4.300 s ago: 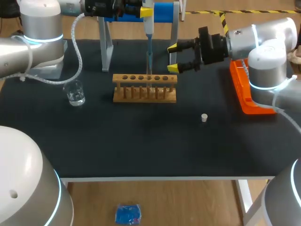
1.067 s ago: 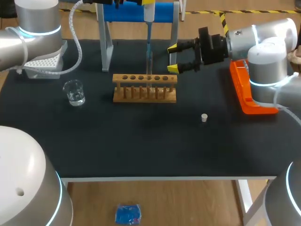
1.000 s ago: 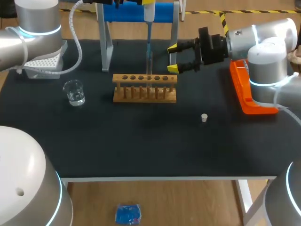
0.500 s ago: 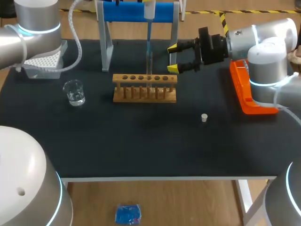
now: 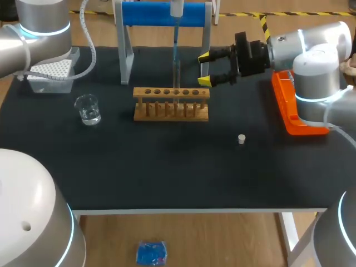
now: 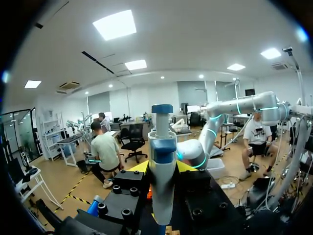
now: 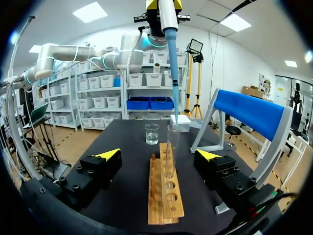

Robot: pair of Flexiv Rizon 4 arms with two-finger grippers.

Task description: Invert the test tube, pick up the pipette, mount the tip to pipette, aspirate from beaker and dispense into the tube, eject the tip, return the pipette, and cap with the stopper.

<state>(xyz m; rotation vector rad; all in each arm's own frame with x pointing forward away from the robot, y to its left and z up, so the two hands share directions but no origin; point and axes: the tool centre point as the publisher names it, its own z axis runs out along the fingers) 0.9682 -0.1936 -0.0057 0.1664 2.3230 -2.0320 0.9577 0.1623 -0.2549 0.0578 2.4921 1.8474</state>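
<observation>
My left gripper [image 6: 161, 169] is shut on the white pipette [image 6: 162, 161] with a blue cap, held upright high above the rack. In the right wrist view the pipette [image 7: 167, 17] carries a blue tip [image 7: 174, 73] whose end hangs at the mouth of the clear test tube [image 7: 171, 149]. That test tube [image 5: 177, 78] stands upright in the wooden rack [image 5: 171, 104]. The beaker [image 5: 88, 108] holds clear liquid at the left. A white stopper [image 5: 241, 139] lies on the mat. My right gripper [image 5: 204, 68] is open, right of the tube, holding nothing.
The blue pipette stand [image 5: 161, 14] rises behind the rack. A white tip box [image 5: 49, 72] sits at the back left. An orange tray [image 5: 292, 108] lies at the right edge under my right arm. Bare black mat spreads across the front of the table.
My left arm has lifted the pipette straight up, so its tip has risen out of the test tube. The right arm has not moved.
</observation>
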